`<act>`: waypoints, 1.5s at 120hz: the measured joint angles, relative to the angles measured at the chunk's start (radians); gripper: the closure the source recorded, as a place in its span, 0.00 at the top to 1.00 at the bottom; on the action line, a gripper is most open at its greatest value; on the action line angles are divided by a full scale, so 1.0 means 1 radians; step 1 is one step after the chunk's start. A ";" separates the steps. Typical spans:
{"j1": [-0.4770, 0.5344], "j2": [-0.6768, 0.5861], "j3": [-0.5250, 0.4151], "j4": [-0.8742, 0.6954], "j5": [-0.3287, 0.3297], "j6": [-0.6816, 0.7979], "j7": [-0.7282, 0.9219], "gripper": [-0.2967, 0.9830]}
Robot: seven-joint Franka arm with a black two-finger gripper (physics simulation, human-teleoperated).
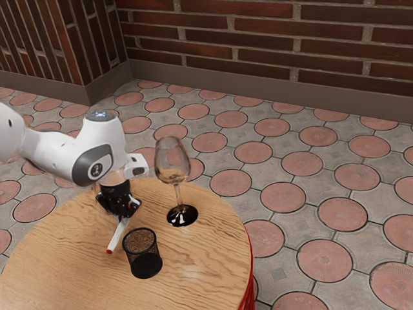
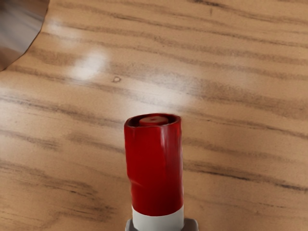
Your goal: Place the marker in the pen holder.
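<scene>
Marker (image 1: 118, 235): we count one, white-bodied, with a red lower end, and we have it in our one gripper (image 1: 127, 213). Our two fingers close on the white barrel from both sides, so the claw is gripping it. In the exterior view it hangs tilted, its lower red end slanting toward the exterior view's left. In the wrist view we see one red end, with a round inset piece inside its rim, sticking out past our fingers.

One pen holder (image 1: 143, 252), black mesh, stands upright on the one round wooden table (image 1: 200, 258). The marker is outside it, near its rim, on the exterior view's left. We cannot tell whether the marker's low end touches the tabletop.

We count one stemmed glass (image 1: 172, 161), upright on its dark foot, apart from the pen holder. Around the table lies a floor (image 1: 324, 260) of many pink discs among grey tiles, below brick walls (image 1: 258, 29)
</scene>
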 joint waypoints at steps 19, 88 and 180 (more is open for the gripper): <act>0.034 -0.178 -0.062 0.003 0.030 -0.003 -0.024 0.15; -0.001 -0.347 -0.243 -0.163 0.040 0.060 -0.141 0.15; 0.001 -0.305 -0.239 -0.223 0.057 0.196 -0.170 0.46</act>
